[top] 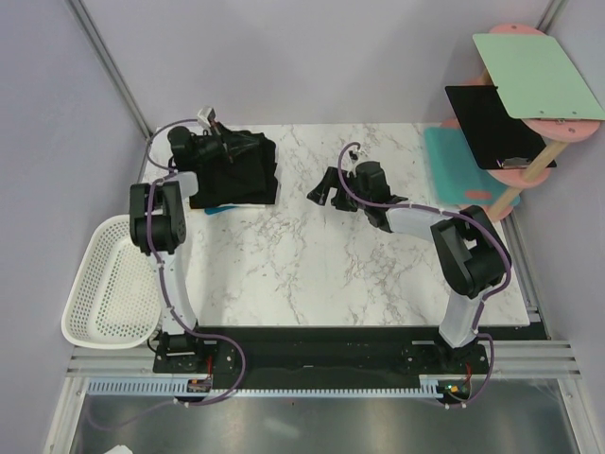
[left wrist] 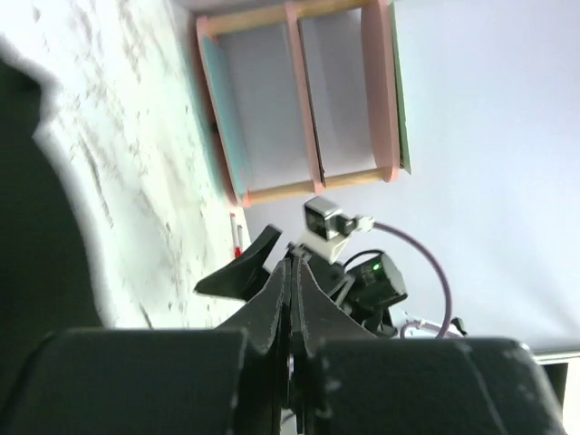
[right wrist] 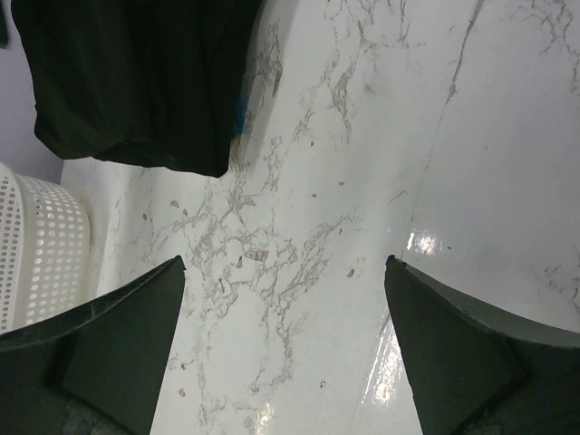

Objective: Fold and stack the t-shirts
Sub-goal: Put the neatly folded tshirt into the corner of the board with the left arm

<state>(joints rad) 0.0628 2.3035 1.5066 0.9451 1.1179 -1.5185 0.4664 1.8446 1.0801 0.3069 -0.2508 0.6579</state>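
The black t-shirts [top: 236,175] lie as a folded stack at the back left of the marble table [top: 312,274]. A bit of blue shows at the stack's front edge. My left gripper [top: 238,149] is over the stack, its jaws pressed together; in the left wrist view [left wrist: 294,265] nothing shows between them, and black shirt cloth [left wrist: 36,236] fills the left side. My right gripper [top: 326,189] is open and empty, low over bare marble right of the stack. In the right wrist view [right wrist: 283,263] the stack [right wrist: 136,82] is at the upper left.
A white perforated basket [top: 109,284] sits off the table's left edge. At the back right stands a pink shelf stand with a rigid black panel [top: 492,123], a green board [top: 539,76] and a teal mat [top: 452,161].
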